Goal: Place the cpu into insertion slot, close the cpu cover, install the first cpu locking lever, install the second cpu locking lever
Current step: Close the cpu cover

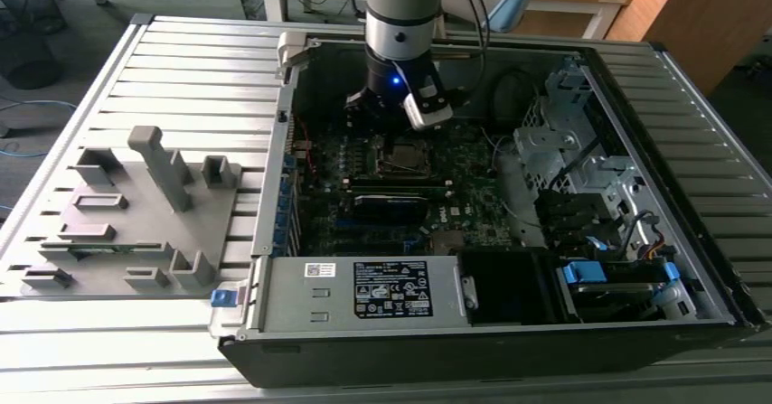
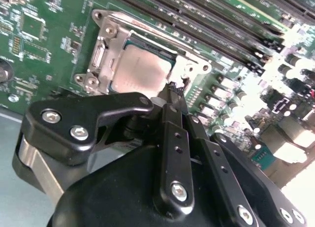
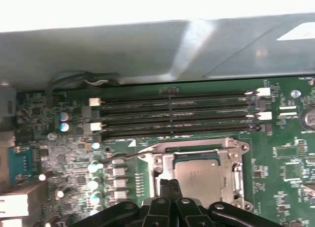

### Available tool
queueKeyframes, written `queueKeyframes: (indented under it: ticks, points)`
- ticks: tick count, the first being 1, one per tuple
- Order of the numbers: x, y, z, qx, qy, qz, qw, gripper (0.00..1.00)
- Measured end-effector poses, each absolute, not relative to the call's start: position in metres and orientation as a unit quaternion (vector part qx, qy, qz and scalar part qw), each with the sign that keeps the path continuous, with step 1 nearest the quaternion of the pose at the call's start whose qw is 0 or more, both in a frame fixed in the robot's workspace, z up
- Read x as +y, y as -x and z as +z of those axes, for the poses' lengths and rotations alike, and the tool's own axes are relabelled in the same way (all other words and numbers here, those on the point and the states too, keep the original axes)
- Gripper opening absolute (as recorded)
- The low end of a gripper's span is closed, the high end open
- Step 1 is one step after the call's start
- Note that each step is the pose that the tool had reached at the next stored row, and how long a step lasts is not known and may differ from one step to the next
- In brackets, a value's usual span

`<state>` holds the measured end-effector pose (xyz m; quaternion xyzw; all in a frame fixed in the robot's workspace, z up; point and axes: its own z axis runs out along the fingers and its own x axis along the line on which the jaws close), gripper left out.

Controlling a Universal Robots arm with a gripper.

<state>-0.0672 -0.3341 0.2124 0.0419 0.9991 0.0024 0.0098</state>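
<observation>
The arm reaches down into the open computer case. Its gripper hangs low over the motherboard with the black fingers drawn right together. I see nothing between the tips, though they look to touch, or all but touch, the metal at the socket's edge. The cpu sits in the insertion slot, flat, with its dull silver top facing up. The cpu cover lies down around it as a bright frame. From the fingertips the chip lies to the right in the first wrist view, just beside them; the tips stand at the rim on the side toward the ports. The chip is square, so it has no long axis to speak of, and its edges run parallel to those slots. In the first wrist view a thin wire lever sticks out from one socket corner, roughly along the slots and apart from the tips. I judge the chip seated, the cover down, and the levers the work in hand.
</observation>
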Motion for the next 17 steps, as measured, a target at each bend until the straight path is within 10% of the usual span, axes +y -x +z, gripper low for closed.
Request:
queueKeyframes:
  ticks: [17]
  points:
    - [-0.334, 0.052, 0.216, 0.999, -0.042, 0.002, 0.01, 0.1]
